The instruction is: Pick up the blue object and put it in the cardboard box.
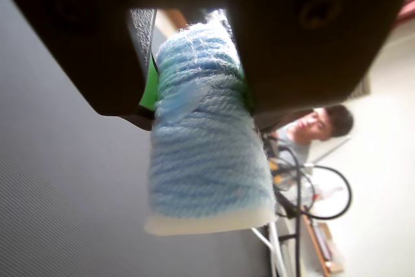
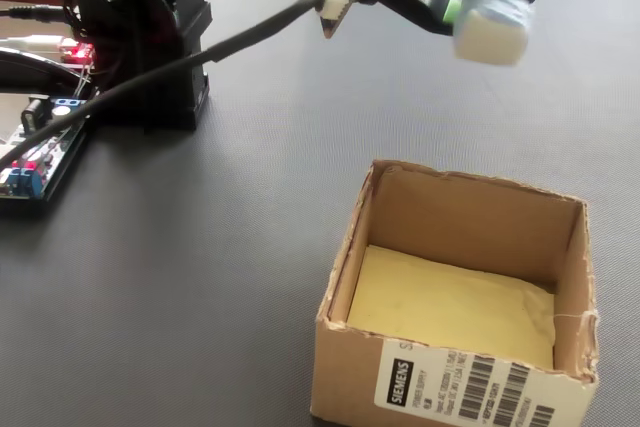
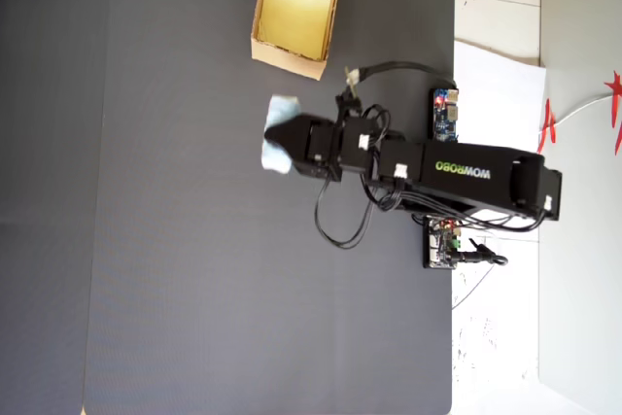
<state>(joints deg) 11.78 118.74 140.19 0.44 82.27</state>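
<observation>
The blue object is a pale blue yarn roll, and my gripper is shut on its upper half, green pads pressing both sides. In the fixed view the gripper holds the blue object in the air, beyond the far wall of the cardboard box, whose yellowish floor is bare. From overhead the blue object sticks out at the gripper tip, a short way below the cardboard box in that picture.
The arm's black base and circuit boards with lit LEDs stand at the left in the fixed view. A dark grey mat covers the table. A person sits in the wrist view's background.
</observation>
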